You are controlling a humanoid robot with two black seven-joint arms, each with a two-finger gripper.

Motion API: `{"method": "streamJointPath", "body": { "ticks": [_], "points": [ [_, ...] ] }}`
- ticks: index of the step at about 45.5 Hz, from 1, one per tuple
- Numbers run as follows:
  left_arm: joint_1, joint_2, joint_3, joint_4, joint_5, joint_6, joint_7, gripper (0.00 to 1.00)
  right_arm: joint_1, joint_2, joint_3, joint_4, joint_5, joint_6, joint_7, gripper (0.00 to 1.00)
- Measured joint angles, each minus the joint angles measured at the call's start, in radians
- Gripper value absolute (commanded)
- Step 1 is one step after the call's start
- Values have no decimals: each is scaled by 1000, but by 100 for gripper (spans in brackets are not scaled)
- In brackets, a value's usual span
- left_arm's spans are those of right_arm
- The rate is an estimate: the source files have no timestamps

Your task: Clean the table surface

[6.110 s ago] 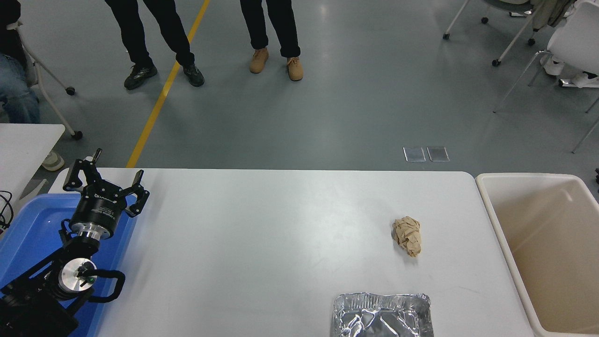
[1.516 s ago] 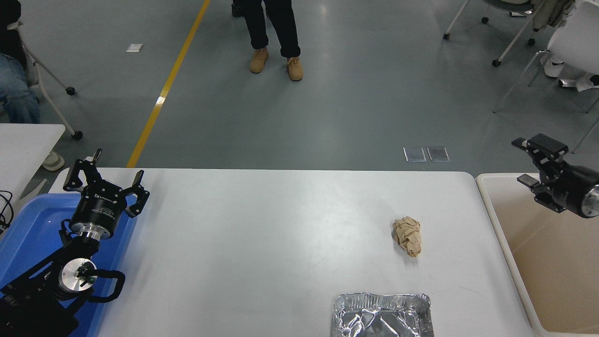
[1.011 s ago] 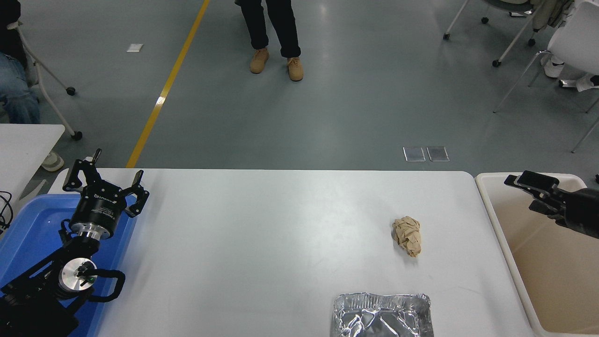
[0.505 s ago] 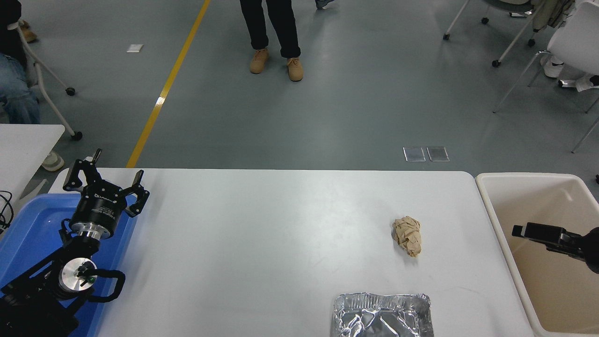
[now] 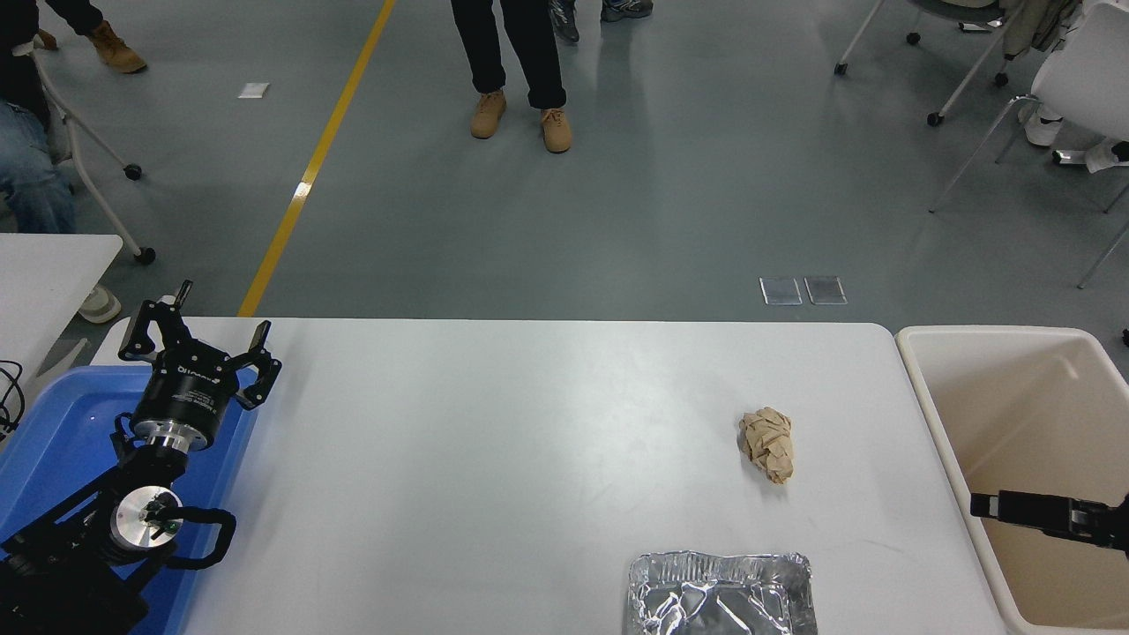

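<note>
The left gripper sits with jaws spread over the blue tray, its white label too small to read, and I can see the right gripper's jaws over the beige bin.

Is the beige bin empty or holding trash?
Empty where visible: the bin shows bare walls and floor; the right claw hides a little.

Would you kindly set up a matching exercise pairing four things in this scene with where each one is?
Things:
1. crumpled paper ball
2. foil tray
3. blue tray
4. beige bin

Places:
A. off the table's right end
B. at the table's near edge, cut off by the frame
C. at the table's left end, under the parked left gripper
D. on the table surface, right of centre

Pairs: 1-D, 2-B, 3-C, 4-A
</note>
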Motion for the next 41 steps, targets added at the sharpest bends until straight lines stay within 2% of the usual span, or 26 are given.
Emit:
{"method": "streamJointPath", "body": {
  "ticks": [15,41],
  "points": [
    [0,0,0,0,0,0,0,99,-47,-26,-4,66,-7,-5,-8,98],
    [0,0,0,0,0,0,0,99,-133,74,-5,91,36,-4,-170,98]
  ]
}}
